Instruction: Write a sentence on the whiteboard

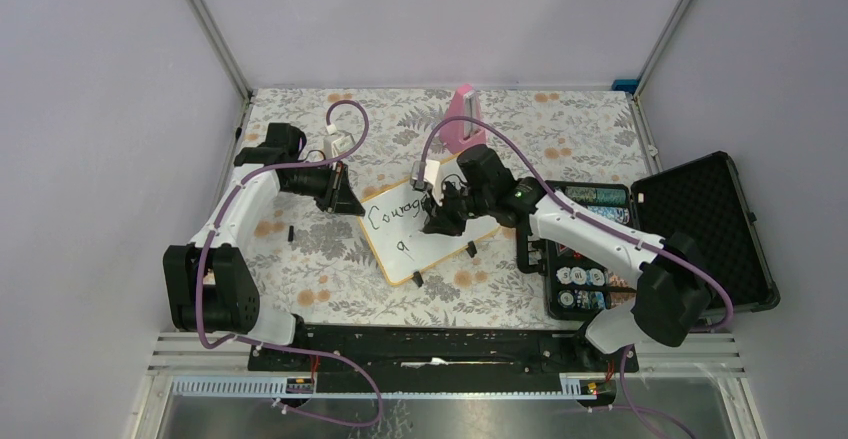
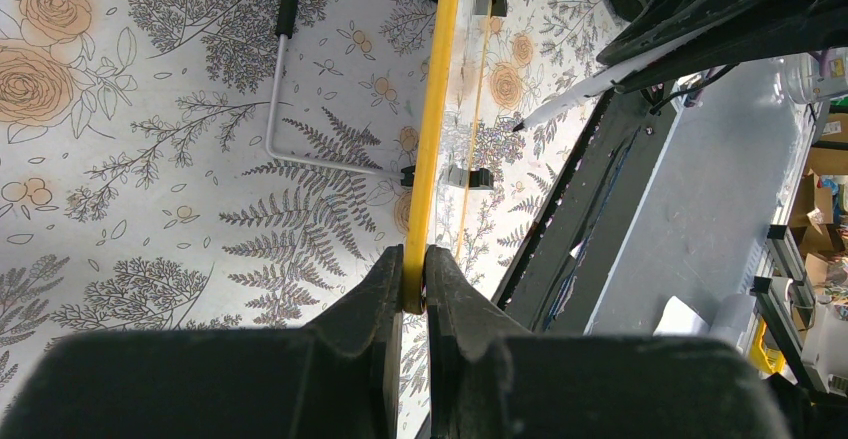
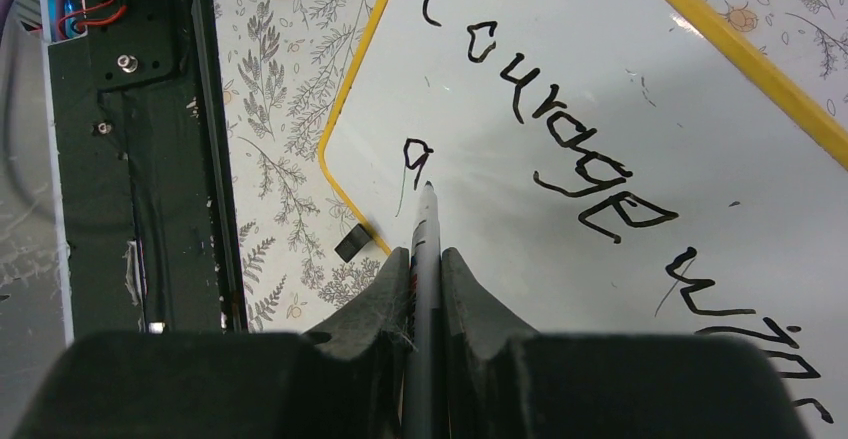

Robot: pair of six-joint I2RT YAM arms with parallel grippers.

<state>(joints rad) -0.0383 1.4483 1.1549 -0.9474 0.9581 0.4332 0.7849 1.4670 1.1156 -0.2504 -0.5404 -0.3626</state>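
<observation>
The whiteboard [image 1: 415, 249] with a yellow rim lies tilted on the floral table, its black feet showing. It carries "Courage win" [image 3: 590, 189] in black and a single "a" [image 3: 415, 151] starting a second line. My left gripper [image 2: 414, 284] is shut on the board's yellow rim [image 2: 440, 109] at its far left corner [image 1: 350, 202]. My right gripper [image 3: 427, 257] is shut on a grey marker [image 3: 424, 259]; its tip [image 3: 428, 187] is just off the board, near the "a". In the top view the right gripper [image 1: 440, 217] hovers over the board's middle.
An open black case [image 1: 700, 229] with battery packs stands at the right. A pink and white object [image 1: 463, 114] stands at the back. A small black piece [image 1: 290, 231] lies left of the board. A bent metal stand [image 2: 285, 89] lies on the cloth.
</observation>
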